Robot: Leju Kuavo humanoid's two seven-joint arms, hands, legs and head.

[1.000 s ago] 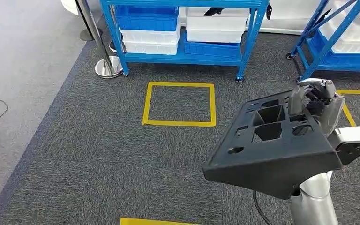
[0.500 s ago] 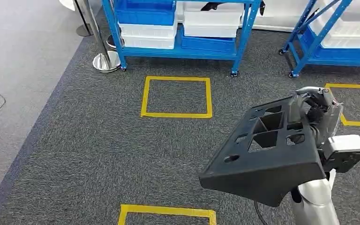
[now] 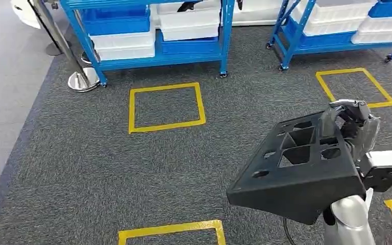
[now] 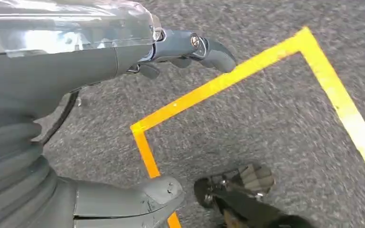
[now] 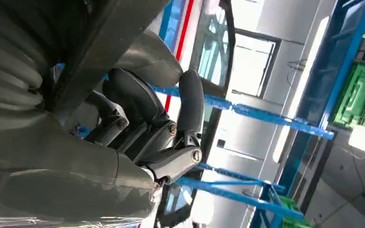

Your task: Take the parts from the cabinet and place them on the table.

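A black plastic part [image 3: 298,168], a flat moulded plate with several cut-outs, is carried tilted above the carpet at the lower right of the head view. My right hand [image 3: 349,125] grips its far edge, fingers curled over the rim. In the right wrist view the same hand [image 5: 157,123] wraps around the dark edge of the part [image 5: 100,42]. My left hand [image 4: 90,66] hangs over the carpet, its fingers [image 4: 204,47] and thumb [image 4: 142,197] apart with nothing between them.
Blue shelving racks with white and blue bins [image 3: 148,30] stand at the far side, a second rack [image 3: 337,25] to the right. A chrome stanchion base [image 3: 81,80] sits by the left rack. Yellow tape squares [image 3: 166,107] mark the grey carpet.
The whole view has shifted as the camera turned; the racks and tape squares slid left. The black part stays held in my right hand in the same pose.
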